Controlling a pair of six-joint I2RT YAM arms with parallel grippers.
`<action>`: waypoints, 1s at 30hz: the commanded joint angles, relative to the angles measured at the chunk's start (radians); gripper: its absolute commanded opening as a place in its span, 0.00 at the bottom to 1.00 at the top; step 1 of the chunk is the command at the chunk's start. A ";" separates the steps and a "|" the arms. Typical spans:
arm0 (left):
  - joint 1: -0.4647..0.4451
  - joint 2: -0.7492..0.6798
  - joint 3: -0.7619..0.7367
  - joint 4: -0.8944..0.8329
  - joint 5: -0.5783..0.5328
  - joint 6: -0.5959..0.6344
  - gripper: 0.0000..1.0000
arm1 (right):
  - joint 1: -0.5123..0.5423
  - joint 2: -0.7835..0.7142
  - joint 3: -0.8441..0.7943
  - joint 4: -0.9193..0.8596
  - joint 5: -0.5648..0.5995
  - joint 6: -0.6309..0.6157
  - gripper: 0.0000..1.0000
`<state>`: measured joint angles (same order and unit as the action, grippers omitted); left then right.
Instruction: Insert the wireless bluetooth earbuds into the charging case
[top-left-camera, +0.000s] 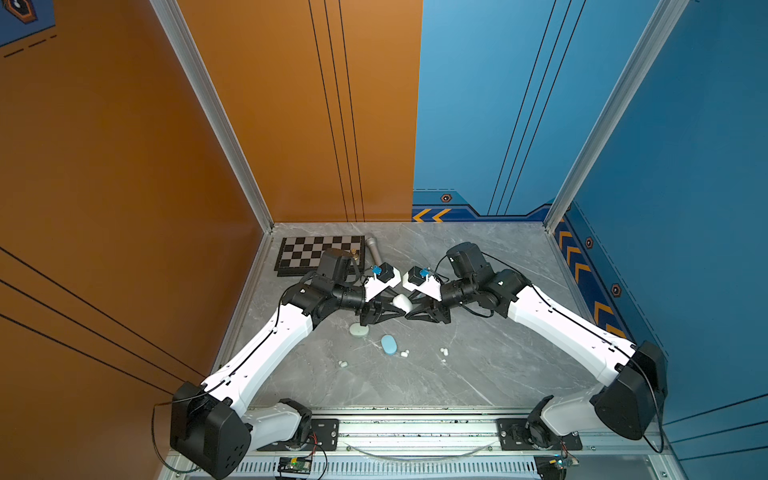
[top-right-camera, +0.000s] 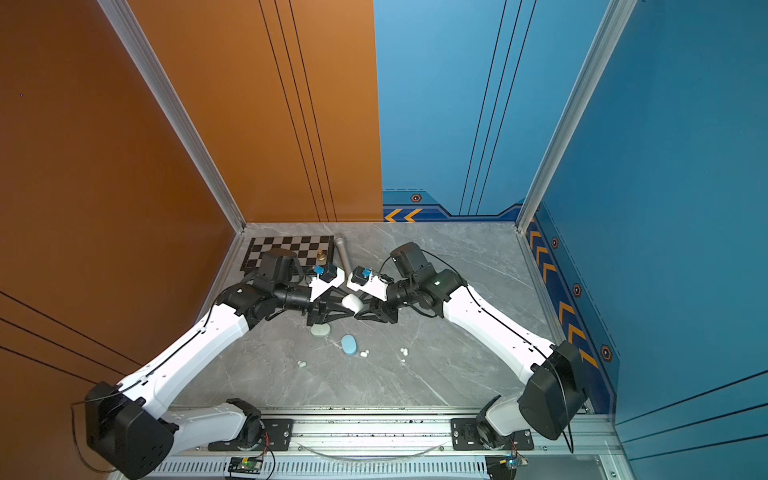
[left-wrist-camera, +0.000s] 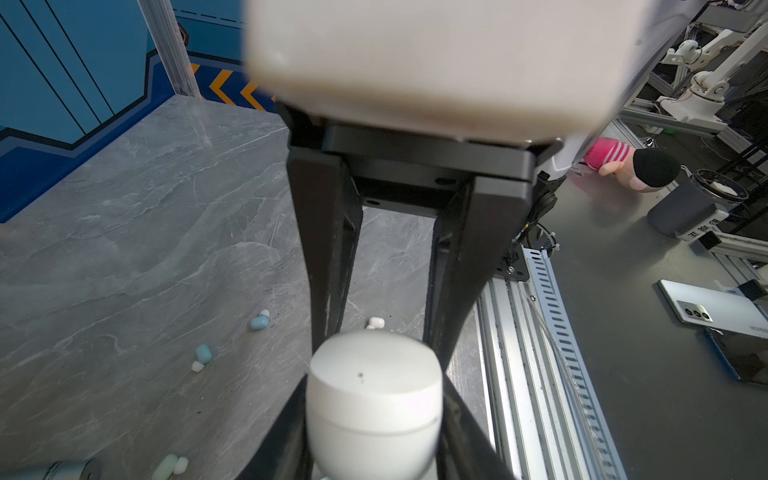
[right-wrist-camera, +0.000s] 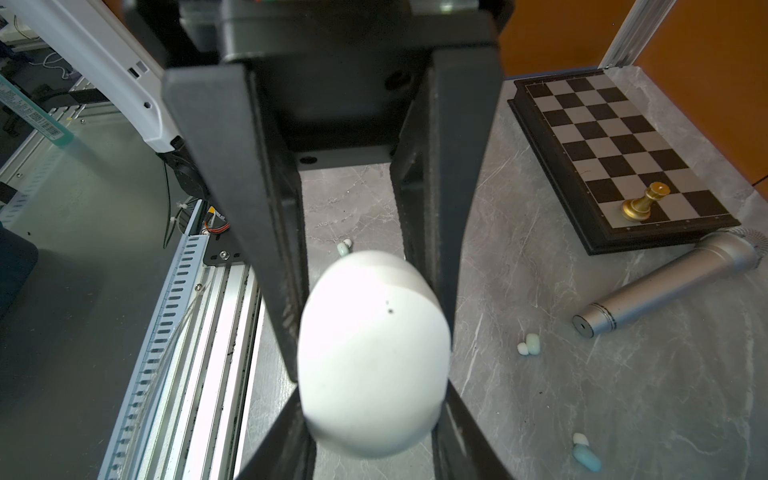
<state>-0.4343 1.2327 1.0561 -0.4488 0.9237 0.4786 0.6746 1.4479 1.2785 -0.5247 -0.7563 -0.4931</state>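
Left tool (top-left-camera: 394, 309) and right tool (top-left-camera: 413, 311) meet mid-desk, each partly closed and gripping the white case (top-left-camera: 402, 302), which is held up off the desk (top-left-camera: 478, 374). The earbuds (top-left-camera: 444, 351) lie scattered nearer, around the blue case (top-left-camera: 389, 344).

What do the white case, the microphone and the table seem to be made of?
White case: likely plastic, smooth satin, soft highlight. Microphone: probably metal, brushed silver sheen. Table: stone-look slab, grey with pale veins; real or printed, unclear.
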 joint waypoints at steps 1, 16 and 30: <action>-0.015 0.011 0.026 -0.033 0.021 0.025 0.00 | -0.006 0.014 0.040 0.006 0.001 0.030 0.30; -0.009 0.015 0.018 -0.034 0.010 0.017 0.00 | -0.056 0.002 0.010 0.123 -0.034 0.158 0.66; -0.007 0.030 0.034 -0.033 0.020 0.005 0.00 | -0.108 -0.015 -0.015 0.247 -0.031 0.280 0.67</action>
<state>-0.4263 1.2541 1.0752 -0.4202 0.8814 0.4782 0.5880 1.4490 1.2655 -0.4118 -0.8146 -0.2611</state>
